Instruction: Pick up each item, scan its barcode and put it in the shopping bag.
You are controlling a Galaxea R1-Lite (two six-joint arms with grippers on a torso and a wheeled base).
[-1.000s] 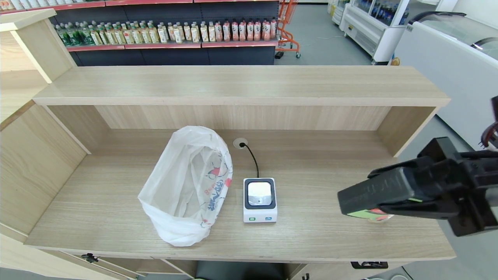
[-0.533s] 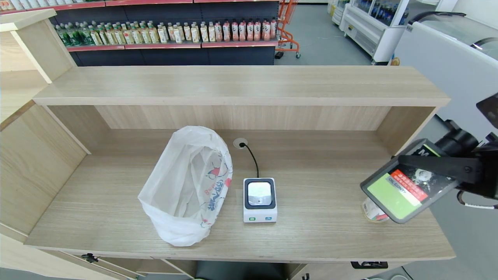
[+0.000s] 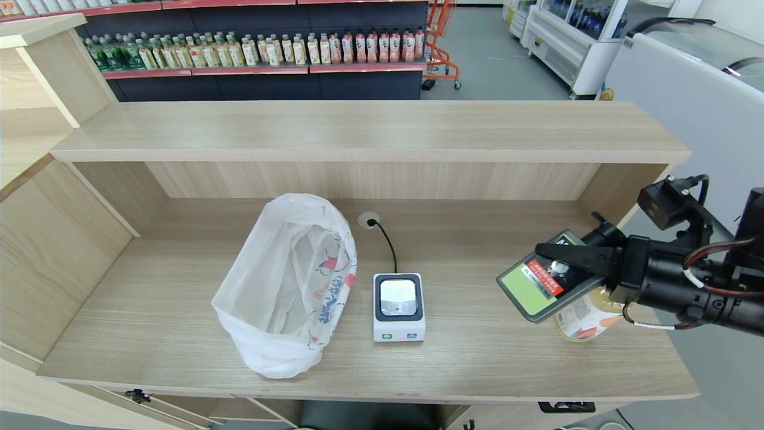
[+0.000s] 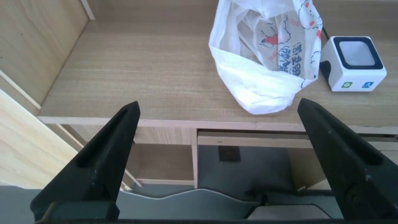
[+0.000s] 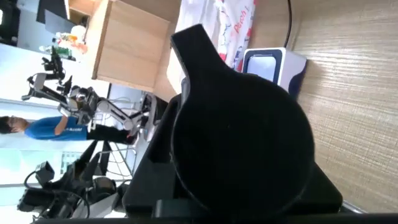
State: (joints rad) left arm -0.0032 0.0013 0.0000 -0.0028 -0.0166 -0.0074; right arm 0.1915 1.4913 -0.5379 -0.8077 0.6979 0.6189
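The right gripper [image 3: 558, 263] is clamped on a thick dark pump bottle with a green and red label. It holds the bottle tilted, label up, above the right part of the wooden counter [image 3: 477, 358]. Half a second ago the bottle hung farther right, near the counter's end. It now sits closer in, between that end and the scanner [image 3: 399, 306], though still well apart from the scanner. Just behind and below the bottle a labelled jar [image 3: 582, 319] stands on the counter, more of it uncovered than before. The white shopping bag [image 3: 292, 280] lies open-mouthed just beside the scanner on its left. Neither has moved. A black cable [image 3: 387, 242] runs from the scanner to a hole in the counter.

The left wrist view shows the left gripper [image 4: 217, 107], jaws spread wide and holding nothing, hanging off the counter's near edge. The bag [image 4: 267, 56] and scanner [image 4: 351, 55] lie beyond it. In the right wrist view the bottle's round black pump top covers much of the picture, with the scanner [image 5: 273, 65] and bag [image 5: 230, 25] past it.
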